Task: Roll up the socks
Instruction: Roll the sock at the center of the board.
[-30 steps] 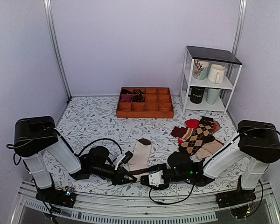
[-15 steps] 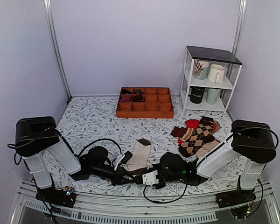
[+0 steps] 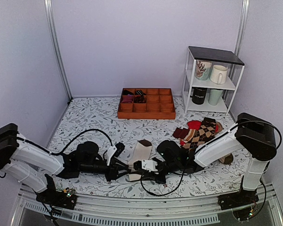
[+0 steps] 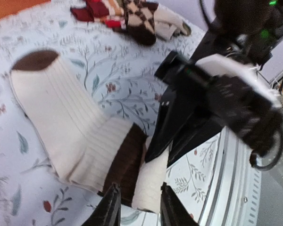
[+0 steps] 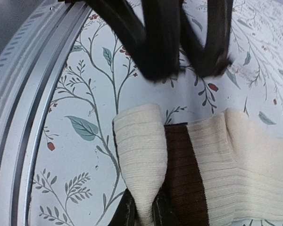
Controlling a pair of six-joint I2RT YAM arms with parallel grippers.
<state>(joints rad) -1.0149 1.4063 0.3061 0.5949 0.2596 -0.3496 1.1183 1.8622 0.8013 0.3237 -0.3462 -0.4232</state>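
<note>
The socks (image 3: 142,153) lie flat near the table's front, cream with a dark brown toe (image 4: 35,60) pointing away and a wide brown band (image 4: 127,160). Their near end is folded over into a cream flap (image 5: 141,150). My right gripper (image 5: 144,202) is shut on that flap, the fabric squeezed thin between its fingers. My left gripper (image 4: 140,188) faces it from the other side, its fingers (image 4: 108,207) standing apart on either side of the flap and band, not pinching. In the top view the left gripper (image 3: 124,169) and right gripper (image 3: 136,165) meet at the socks' near end.
A heap of argyle and red socks (image 3: 200,134) lies to the right. A wooden compartment tray (image 3: 146,104) sits at the back, beside a white shelf with mugs (image 3: 212,80). The metal front rail (image 5: 19,94) runs close by the grippers.
My right gripper stayed at the socks' near end and closed on the folded flap. The left gripper rose, and its jaws came apart from a closed state.
</note>
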